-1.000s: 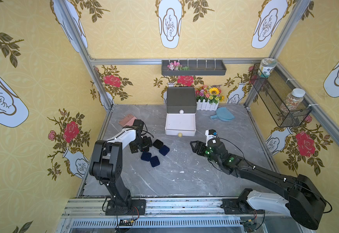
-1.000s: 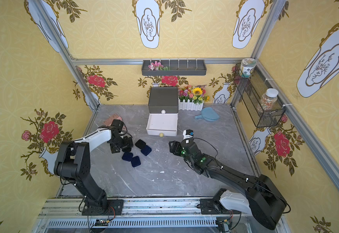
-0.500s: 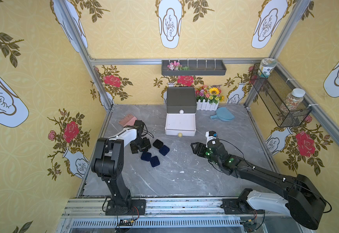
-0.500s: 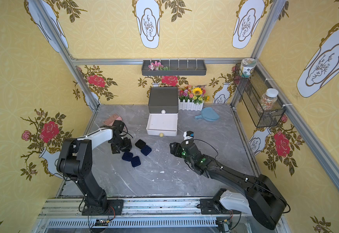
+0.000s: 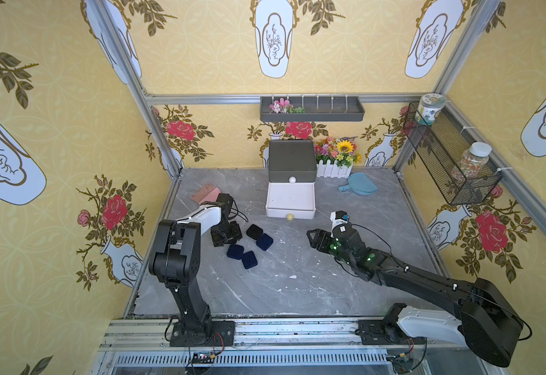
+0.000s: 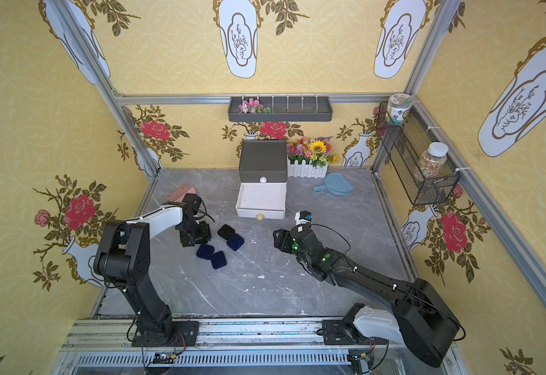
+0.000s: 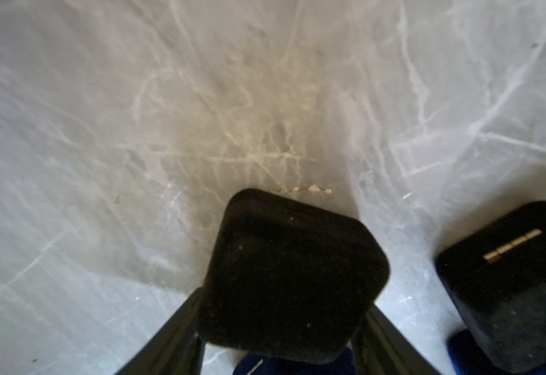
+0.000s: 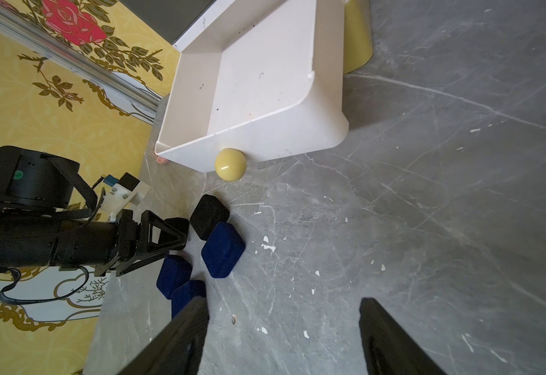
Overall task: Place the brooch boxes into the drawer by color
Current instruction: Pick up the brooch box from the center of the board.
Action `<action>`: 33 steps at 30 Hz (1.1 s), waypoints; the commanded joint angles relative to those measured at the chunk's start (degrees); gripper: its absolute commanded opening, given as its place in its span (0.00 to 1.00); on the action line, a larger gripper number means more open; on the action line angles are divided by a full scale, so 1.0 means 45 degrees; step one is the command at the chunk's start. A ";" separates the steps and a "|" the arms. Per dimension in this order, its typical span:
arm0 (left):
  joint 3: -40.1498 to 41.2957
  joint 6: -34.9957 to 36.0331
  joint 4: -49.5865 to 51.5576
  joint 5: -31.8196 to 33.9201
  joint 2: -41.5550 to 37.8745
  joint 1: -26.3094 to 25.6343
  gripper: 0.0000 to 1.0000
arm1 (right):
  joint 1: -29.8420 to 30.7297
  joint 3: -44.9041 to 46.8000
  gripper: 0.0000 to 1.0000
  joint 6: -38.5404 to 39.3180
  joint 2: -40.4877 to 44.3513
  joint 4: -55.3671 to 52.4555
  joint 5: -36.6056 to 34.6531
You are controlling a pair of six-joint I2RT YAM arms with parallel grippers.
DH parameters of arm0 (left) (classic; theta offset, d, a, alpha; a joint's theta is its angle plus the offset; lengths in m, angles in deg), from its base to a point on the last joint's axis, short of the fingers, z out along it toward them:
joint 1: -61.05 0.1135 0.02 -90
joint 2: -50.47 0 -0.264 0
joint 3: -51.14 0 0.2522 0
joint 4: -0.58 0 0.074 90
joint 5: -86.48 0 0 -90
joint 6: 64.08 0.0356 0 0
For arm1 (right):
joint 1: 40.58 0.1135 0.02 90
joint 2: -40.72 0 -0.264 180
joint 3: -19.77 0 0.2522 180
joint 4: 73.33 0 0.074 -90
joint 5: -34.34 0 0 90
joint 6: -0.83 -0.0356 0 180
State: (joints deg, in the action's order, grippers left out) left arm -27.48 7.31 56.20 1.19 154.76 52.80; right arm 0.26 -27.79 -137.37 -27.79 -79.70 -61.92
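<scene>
1. Left gripper (image 5: 231, 234) is closing on a black box (image 7: 292, 272) between its fingers.
2. Just past its fingertips, a second black box (image 5: 254, 231) and three navy boxes (image 5: 264, 241) lie clustered on the table (image 5: 297, 292).
3. The drawer (image 5: 292, 160) stands farther off, between the two grippers, with its white tier (image 5: 290, 212) pulled out.
4. Right gripper (image 5: 311, 238) hovers with jaws apart, holding nothing, well apart from the boxes and pointing toward them.

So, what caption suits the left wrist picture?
Left gripper straddles a black brooch box on marbled table, second black box beside.
</scene>
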 commanded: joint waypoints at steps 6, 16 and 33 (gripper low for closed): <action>-0.0030 0.0052 0.0088 0.0067 -0.0030 0.0014 0.64 | 0.0007 -0.0165 0.77 0.0114 0.0136 -0.0143 -0.0267; 0.0038 0.0207 0.0091 0.0365 -0.0879 -0.0193 0.59 | 0.0010 -0.0368 0.77 0.0310 0.0323 -0.0532 -0.0325; 0.0401 0.3028 -0.1384 0.0223 -0.6042 -0.3661 0.58 | -0.2650 -0.5701 0.81 0.3793 -0.1288 -0.4482 0.8321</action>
State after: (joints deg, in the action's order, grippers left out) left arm -26.82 16.49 53.69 4.97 130.66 37.80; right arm -11.41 -50.04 -126.07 -32.40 -93.38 -33.34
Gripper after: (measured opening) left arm 0.649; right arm 0.816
